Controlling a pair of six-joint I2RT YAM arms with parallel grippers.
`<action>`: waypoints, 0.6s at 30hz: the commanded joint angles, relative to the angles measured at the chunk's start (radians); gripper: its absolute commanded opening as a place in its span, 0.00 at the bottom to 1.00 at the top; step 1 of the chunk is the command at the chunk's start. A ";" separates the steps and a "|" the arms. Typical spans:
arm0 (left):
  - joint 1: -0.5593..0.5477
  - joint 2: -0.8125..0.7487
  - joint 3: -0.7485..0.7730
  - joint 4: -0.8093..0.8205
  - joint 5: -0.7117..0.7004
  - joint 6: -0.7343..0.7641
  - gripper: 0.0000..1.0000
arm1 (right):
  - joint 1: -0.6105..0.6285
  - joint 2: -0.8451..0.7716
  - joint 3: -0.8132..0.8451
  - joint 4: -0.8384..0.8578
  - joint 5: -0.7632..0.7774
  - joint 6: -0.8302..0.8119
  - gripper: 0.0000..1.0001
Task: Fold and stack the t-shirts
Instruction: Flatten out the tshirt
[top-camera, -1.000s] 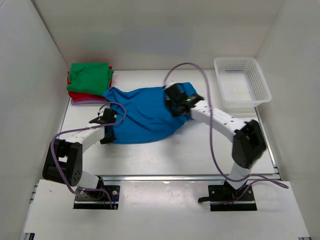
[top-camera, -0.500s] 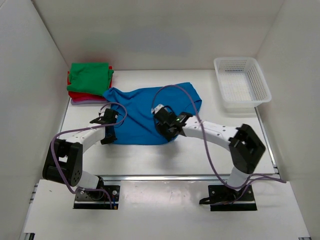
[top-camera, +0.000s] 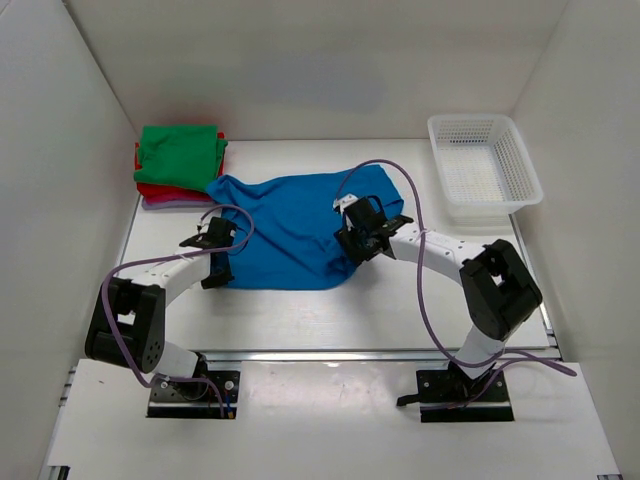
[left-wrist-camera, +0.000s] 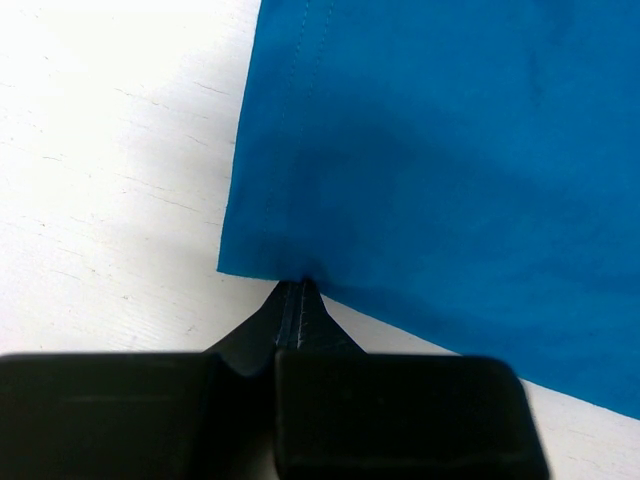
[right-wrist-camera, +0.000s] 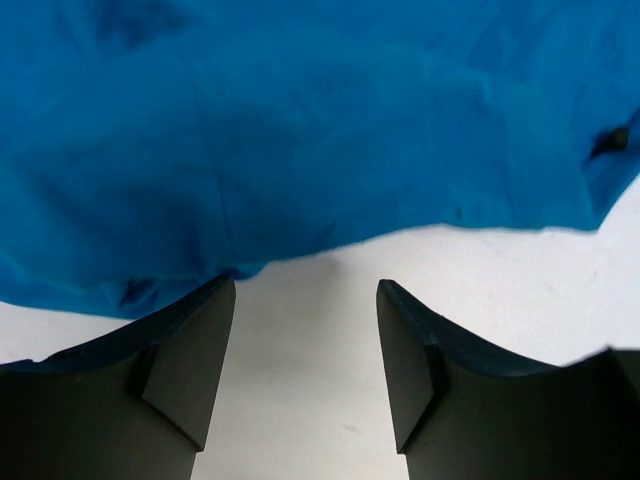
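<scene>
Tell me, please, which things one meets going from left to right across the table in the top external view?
stack of folded t-shirts → blue t-shirt → white mesh basket

I see a white table (top-camera: 300, 315) boxed in by plain white panels: back wall (top-camera: 320, 70) behind it, side walls left (top-camera: 50, 200) and right (top-camera: 590, 150) of it. Metal rail (top-camera: 330, 353) runs along the table's near edge. Light is even, shadows soft.
</scene>
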 joint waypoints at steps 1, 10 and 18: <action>-0.001 -0.014 0.019 -0.004 -0.006 -0.001 0.00 | -0.019 -0.015 0.031 0.144 -0.113 -0.060 0.57; -0.005 -0.013 0.021 -0.004 -0.009 0.002 0.00 | 0.019 0.036 0.089 0.147 -0.230 -0.103 0.56; -0.007 0.002 0.033 -0.010 -0.004 0.006 0.00 | -0.005 0.108 0.146 0.086 -0.236 -0.113 0.49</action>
